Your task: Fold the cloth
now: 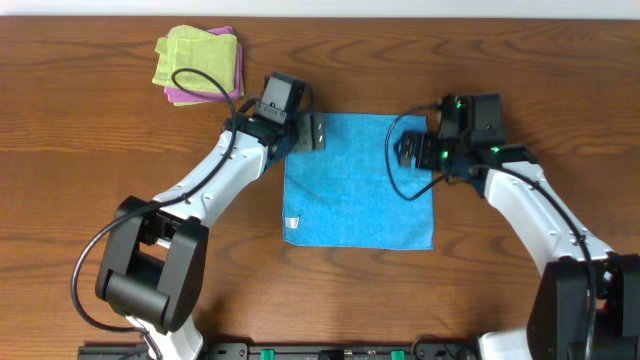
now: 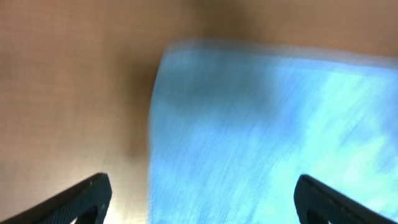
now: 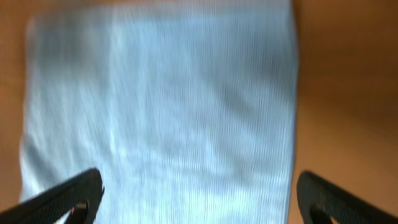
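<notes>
The sky-blue cloth [image 1: 360, 185] lies flat on the wooden table, with a small white tag [image 1: 292, 224] at its near-left corner. My left gripper [image 1: 314, 133] hovers over the cloth's far-left corner. In the left wrist view the left gripper [image 2: 202, 199] stands open, one finger over the wood and one over the blue cloth [image 2: 261, 137]. My right gripper [image 1: 404, 150] is over the far-right part of the cloth. The right wrist view shows the right gripper [image 3: 199, 193] open too, with the cloth [image 3: 161, 112] below it and nothing held.
A folded light green cloth [image 1: 195, 55] rests on a folded pink cloth [image 1: 183, 97] at the far left of the table. Bare wood [image 1: 80, 170] surrounds the blue cloth on all sides.
</notes>
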Tool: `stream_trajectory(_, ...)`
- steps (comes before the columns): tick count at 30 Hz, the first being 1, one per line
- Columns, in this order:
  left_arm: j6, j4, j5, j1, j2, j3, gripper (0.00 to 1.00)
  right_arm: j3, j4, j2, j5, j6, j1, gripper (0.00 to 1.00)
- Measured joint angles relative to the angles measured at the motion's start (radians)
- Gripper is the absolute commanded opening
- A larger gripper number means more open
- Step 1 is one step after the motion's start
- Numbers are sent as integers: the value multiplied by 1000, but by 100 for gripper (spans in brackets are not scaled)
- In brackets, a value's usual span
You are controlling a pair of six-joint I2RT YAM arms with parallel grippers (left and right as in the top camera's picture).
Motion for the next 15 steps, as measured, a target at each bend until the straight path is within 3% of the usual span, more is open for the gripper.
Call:
stream_trajectory(6,56,-354,12,-1,-48,-9,95,-3,-224,-15,-8,9,14,99)
stream_trajectory(15,75,-533,7,-19,-208,-24,95,-165,-271,-301,-40,10,14,99)
